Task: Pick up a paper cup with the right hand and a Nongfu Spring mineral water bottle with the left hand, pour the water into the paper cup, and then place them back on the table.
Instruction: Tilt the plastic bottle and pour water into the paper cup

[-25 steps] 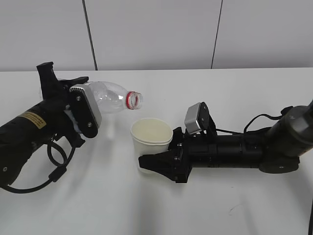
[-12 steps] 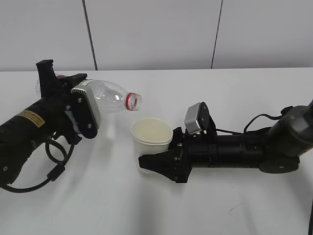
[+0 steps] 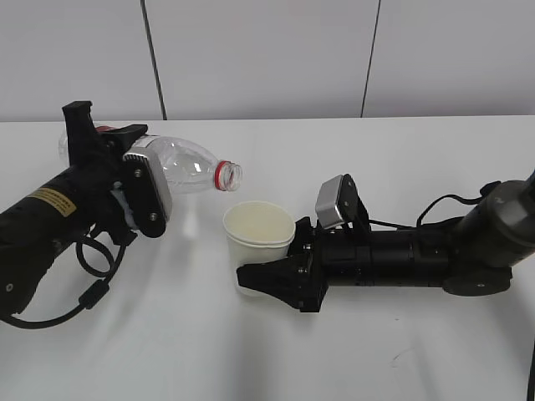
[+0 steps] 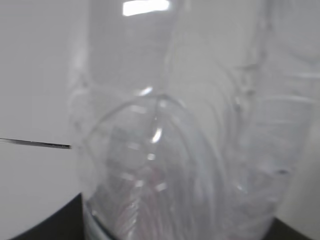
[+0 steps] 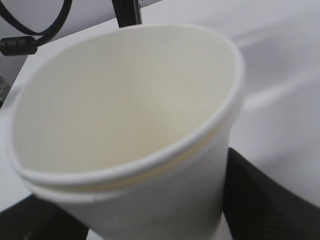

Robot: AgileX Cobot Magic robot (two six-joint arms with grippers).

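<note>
The clear water bottle [image 3: 188, 164] with a red neck ring lies almost level in the air, its open mouth pointing right, above and left of the paper cup [image 3: 257, 236]. My left gripper [image 3: 125, 180] is shut on the bottle's body; the bottle fills the left wrist view [image 4: 175, 150]. My right gripper [image 3: 267, 276] is shut on the off-white cup and holds it upright, its base at about table level. The cup fills the right wrist view [image 5: 130, 125]. The bottle's label is hidden by the gripper.
The white table [image 3: 351, 359] spreads under both arms. A pale panelled wall [image 3: 267, 58] stands behind. A black cable [image 3: 96, 284] loops under the left arm. A small dark scratch [image 3: 395, 357] marks the table at the front right.
The bottle's mouth is in about the same place, and the left gripper has barely moved. The right gripper and cup have not moved.
</note>
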